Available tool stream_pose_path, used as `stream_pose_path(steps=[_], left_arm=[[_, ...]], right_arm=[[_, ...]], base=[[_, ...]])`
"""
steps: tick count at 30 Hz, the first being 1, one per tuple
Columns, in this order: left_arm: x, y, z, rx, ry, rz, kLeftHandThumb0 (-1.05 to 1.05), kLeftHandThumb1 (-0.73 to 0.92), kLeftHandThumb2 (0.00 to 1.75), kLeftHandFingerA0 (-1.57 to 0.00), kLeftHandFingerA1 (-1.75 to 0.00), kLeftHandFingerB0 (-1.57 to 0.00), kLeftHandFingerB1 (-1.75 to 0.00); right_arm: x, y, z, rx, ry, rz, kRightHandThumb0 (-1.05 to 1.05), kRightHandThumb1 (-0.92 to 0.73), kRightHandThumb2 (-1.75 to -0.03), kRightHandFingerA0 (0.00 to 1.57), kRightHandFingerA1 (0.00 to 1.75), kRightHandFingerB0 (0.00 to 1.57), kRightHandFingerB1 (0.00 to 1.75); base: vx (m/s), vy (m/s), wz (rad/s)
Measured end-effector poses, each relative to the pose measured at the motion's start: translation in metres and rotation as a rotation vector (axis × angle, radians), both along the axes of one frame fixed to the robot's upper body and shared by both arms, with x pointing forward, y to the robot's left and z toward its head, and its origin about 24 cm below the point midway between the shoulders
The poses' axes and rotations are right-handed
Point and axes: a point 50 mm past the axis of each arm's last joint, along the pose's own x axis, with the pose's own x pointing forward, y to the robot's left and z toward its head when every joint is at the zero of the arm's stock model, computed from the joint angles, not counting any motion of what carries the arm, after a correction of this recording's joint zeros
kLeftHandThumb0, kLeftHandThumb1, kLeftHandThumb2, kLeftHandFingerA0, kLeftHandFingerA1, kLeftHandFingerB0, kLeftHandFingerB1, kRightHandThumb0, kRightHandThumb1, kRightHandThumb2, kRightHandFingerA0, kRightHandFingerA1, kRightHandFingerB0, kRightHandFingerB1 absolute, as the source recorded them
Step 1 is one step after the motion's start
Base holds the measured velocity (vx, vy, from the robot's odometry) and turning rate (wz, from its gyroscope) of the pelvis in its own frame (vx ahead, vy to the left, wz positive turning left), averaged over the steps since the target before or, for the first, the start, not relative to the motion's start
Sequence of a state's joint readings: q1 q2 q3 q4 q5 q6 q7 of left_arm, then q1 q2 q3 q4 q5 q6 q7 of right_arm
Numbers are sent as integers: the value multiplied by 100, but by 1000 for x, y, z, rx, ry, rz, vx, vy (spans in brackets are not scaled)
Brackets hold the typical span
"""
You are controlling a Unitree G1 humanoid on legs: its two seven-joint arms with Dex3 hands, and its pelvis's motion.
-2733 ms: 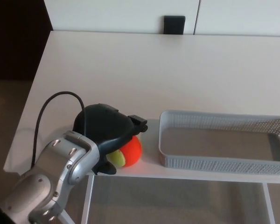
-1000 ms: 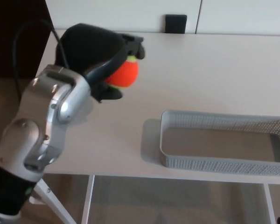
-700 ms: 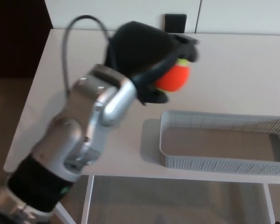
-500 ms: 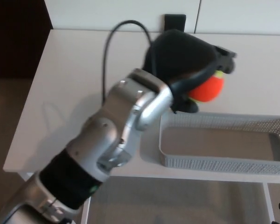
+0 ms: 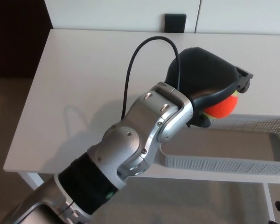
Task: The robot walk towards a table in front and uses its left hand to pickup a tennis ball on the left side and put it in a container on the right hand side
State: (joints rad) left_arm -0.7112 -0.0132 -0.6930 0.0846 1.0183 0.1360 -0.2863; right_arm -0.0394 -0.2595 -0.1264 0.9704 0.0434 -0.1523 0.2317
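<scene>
My left hand point(image 5: 206, 84) is shut on the tennis ball point(image 5: 223, 107), an orange and yellow-green ball that shows below the black fingers. The hand holds it in the air above the left part of the grey mesh container point(image 5: 252, 163), which lies on the white table point(image 5: 84, 79) at the right. The silver forearm point(image 5: 144, 126) stretches from the lower left across the table and covers the container's left end. A black cable point(image 5: 140, 56) loops up from the wrist. My right hand just shows at the bottom right corner.
A small black box point(image 5: 175, 22) sits against the white wall at the table's far edge. Dark floor lies to the left of the table. The table's front edge runs just under the container.
My left hand lifted the ball from the table's front edge, swung it up and then rightward, and now holds it over the container's left part.
</scene>
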Motion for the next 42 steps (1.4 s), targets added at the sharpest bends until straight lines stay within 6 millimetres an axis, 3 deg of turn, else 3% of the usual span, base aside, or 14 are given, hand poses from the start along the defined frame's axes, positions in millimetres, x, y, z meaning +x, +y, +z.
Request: stream_pose_path(steps=[2, 6, 7, 10, 12, 18, 20, 21, 22, 23, 24, 25, 28, 42], left_arm=[[0, 1, -1, 1, 2, 2, -29, 75, 65, -90, -142, -74, -53], [2, 6, -6, 17, 6, 19, -35, 74, 64, -88, -139, -77, -52], [2, 8, -7, 20, 5, 23, -34, 76, 63, -83, -125, -73, -46], [3, 12, -11, 34, 8, 36, -32, 74, 62, -83, -121, -71, -45], [3, 15, -14, 45, 12, 43, -31, 69, 60, -81, -102, -70, -42], [1, 18, -17, 72, 0, 46, -32, 71, 61, -83, -109, -67, -41], [-1, 18, -18, 78, 1, 43, -37, 69, 63, -88, -117, -57, -39], [-1, 18, -19, 78, 3, 41, -46, 66, 60, -78, -86, -46, -34], [-2, 18, -20, 76, 9, 40, -46, 66, 60, -78, -86, -46, -34], [-2, 18, -20, 75, 12, 40, -74, 50, 82, -24, -43, -15, -40], [-3, 17, -21, 77, 20, 40, -74, 50, 82, -24, -43, -15, -40], [-3, 17, -22, 77, 23, 40, -75, 45, 87, -3, -23, -3, -28], [-3, 16, -24, 94, 55, 51, -90, 50, 94, 0, 0, -1, -11], [-6, 22, -29, 166, 151, 106, -91, 50, 97, 0, 0, -2, -9]], right_arm=[[1, 0, 0, -3, -1, 3, -41, -57, -56, 55, 50, 33, 37], [1, 1, 0, -9, 5, 8, -40, -57, -56, 55, 52, 32, 37], [1, 1, 0, -10, 5, 8, -42, -57, -56, 55, 51, 33, 37], [0, 2, -1, -14, 9, 11, -41, -57, -56, 55, 52, 33, 38], [-2, 2, -2, -16, 15, 15, -40, -58, -57, 53, 51, 33, 38], [-2, 3, -2, -20, 15, 22, -42, -58, -57, 53, 51, 33, 38], [-2, 3, -3, -21, 18, 26, -42, -59, -57, 54, 51, 33, 37], [-2, 3, -3, -21, 18, 27, -42, -58, -56, 55, 52, 34, 38], [-2, 3, -2, -21, 17, 28, -42, -58, -56, 55, 52, 34, 38], [-2, 3, -2, -21, 17, 28, -41, -58, -56, 56, 53, 34, 38], [-2, 3, -2, -21, 16, 27, -41, -58, -56, 56, 53, 34, 38], [-2, 3, -2, -21, 16, 28, -41, -58, -56, 55, 51, 33, 37], [-1, 3, -2, -22, 14, 29, -42, -57, -56, 54, 50, 33, 37], [1, 5, -2, -32, 16, 47, -43, -56, -56, 56, 52, 33, 38]], base=[[0, 0, 0], [0, 0, 0], [0, 0, 0], [0, 0, 0], [0, 0, 0], [0, 0, 0], [0, 0, 0], [0, 0, 0], [0, 0, 0], [0, 0, 0], [0, 0, 0], [0, 0, 0], [0, 0, 0], [0, 0, 0]])
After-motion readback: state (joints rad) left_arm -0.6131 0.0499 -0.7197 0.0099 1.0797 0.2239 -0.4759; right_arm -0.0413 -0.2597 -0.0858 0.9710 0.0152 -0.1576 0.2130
